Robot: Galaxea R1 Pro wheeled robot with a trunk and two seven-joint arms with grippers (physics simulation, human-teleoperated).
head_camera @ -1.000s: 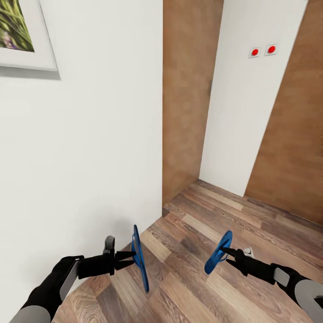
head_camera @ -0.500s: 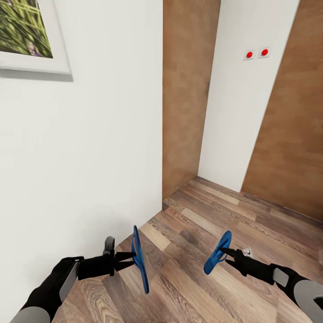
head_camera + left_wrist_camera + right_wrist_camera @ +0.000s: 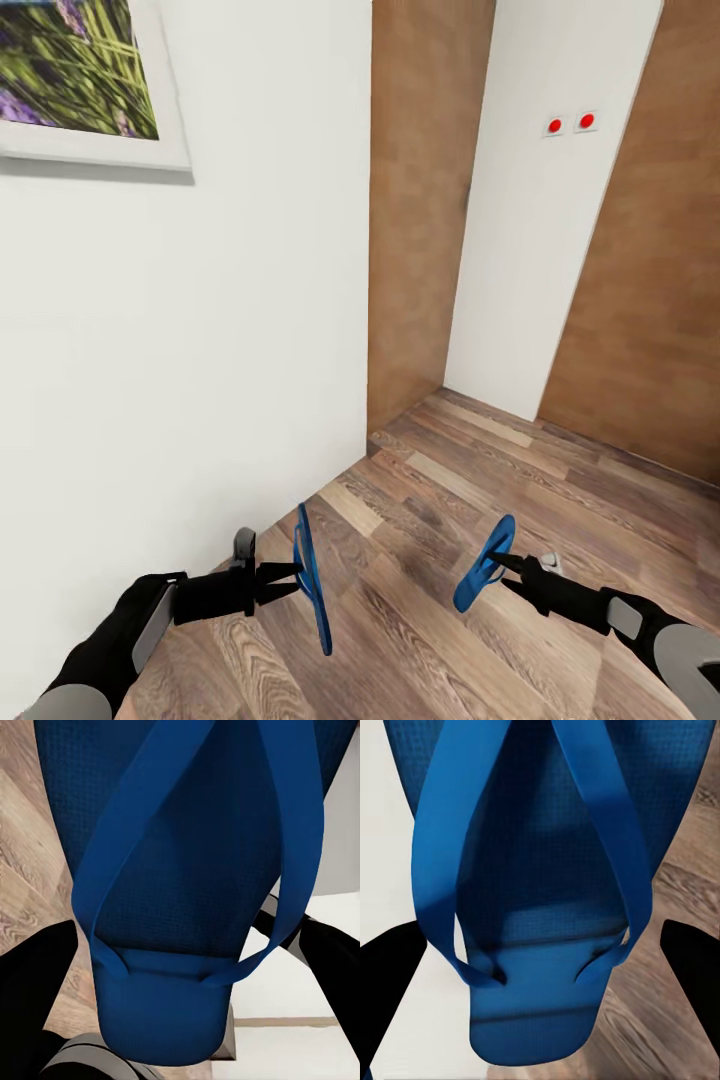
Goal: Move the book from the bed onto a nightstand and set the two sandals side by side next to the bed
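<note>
Wall [image 3: 200, 330]: plain white, fills the left half of the head view and ends at a vertical corner edge.
Floor [image 3: 520, 500]: wood-grain planks, running from the near foreground to the far right.
Wood panels [image 3: 415, 200]: brown, standing at the far side on either side of a white panel [image 3: 545, 230].
Framed picture [image 3: 85, 80]: far left on the wall, white frame, green and purple plant image.
Red buttons [image 3: 568, 123]: two, side by side, high on the white panel.
Left sandal [image 3: 312, 578]: bright blue, thin sole, seen edge-on and upright in the head view, held above the floor near the wall corner. The left wrist view [image 3: 191, 870] shows its strap face: textured footbed, two straps meeting at one end.
Right sandal [image 3: 486, 565]: bright blue, tilted, held above the floor at the near right. The right wrist view [image 3: 547, 877] shows the same strap face.
Left gripper [image 3: 290, 580]: jaws wide apart across the left sandal, gripping it at mid-length.
Right gripper [image 3: 498, 567]: jaws wide apart across the right sandal, gripping its near edge.
Sandal spacing: well apart, one per gripper.
</note>
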